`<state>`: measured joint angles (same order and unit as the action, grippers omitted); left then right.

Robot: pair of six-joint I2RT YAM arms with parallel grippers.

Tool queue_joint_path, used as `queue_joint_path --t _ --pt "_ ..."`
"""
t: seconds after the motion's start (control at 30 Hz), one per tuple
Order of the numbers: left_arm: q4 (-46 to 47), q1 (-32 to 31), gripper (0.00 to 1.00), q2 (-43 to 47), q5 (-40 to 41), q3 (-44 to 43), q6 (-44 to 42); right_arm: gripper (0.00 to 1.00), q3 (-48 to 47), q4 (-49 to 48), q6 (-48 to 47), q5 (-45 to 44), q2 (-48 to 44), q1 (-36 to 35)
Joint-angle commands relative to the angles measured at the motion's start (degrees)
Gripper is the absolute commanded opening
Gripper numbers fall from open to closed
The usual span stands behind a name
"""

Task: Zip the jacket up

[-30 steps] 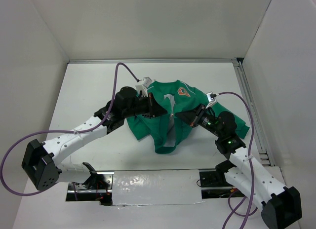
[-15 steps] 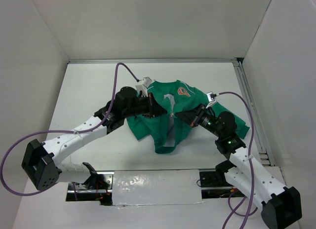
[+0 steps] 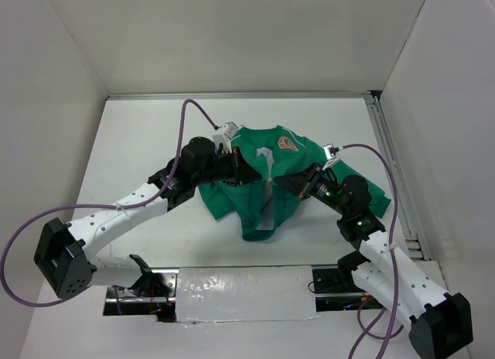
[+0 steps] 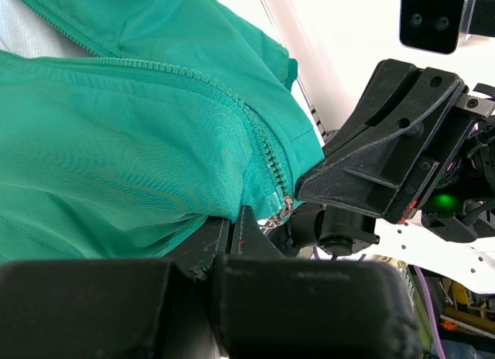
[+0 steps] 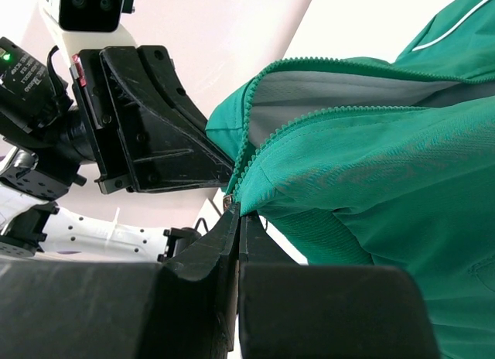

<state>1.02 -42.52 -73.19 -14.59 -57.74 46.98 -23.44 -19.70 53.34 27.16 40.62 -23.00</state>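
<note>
The green jacket (image 3: 267,181) lies bunched in the middle of the table, its orange chest patch (image 3: 288,144) facing up and its front partly lifted between both arms. My left gripper (image 3: 255,173) is shut on the jacket's fabric (image 4: 116,158) just beside the zipper teeth (image 4: 267,154). From the other side my right gripper (image 3: 283,181) is shut on the zipper edge (image 5: 255,154), right at the small metal slider (image 5: 229,198). The two grippers face each other a few centimetres apart. White lining (image 5: 325,92) shows in the open part above the slider.
White walls enclose the white table (image 3: 147,142) on three sides. A metal rail (image 3: 390,165) runs along the right edge. Purple cables (image 3: 182,135) loop over both arms. A taped strip (image 3: 240,293) and the arm bases lie at the near edge.
</note>
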Motion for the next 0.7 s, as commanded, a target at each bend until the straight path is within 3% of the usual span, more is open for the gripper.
queue_joint_path --t 0.0,0.67 --pt "2.6 -0.3 0.00 1.9 0.2 -0.1 1.2 0.00 -1.8 -2.4 -0.3 1.3 -0.5 -0.4" --pt "2.7 -0.3 0.00 2.8 0.1 0.4 1.3 0.00 -1.2 -3.0 0.8 0.8 -0.9 -0.5"
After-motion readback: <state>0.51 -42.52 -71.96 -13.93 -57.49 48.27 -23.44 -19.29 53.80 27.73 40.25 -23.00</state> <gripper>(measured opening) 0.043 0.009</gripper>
